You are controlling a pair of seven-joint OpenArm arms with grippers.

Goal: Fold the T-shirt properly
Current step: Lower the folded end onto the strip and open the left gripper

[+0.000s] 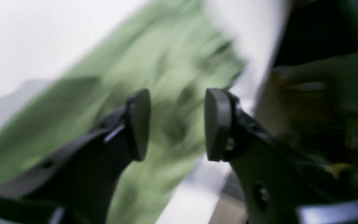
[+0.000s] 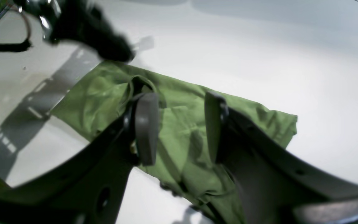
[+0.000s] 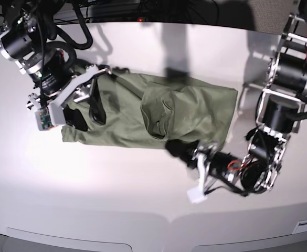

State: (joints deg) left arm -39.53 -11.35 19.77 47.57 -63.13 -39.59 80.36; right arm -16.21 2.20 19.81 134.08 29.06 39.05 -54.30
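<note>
Nearest the camera, at upper left of the base view, the right end effector (image 3: 83,116) hangs open above the T-shirt (image 3: 124,113); the left end effector (image 3: 180,148), jaws apart, is at the shirt's lower edge, right of centre; the crumpled shirt crosses the upper half of the white desk (image 3: 90,194).

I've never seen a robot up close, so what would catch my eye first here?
Probably the two dark arms: the right gripper stands open over one end of the green shirt, and the left gripper is down near the shirt's edge. Next comes the shirt itself, rumpled across the white table, with a raised fold near its middle.
</note>
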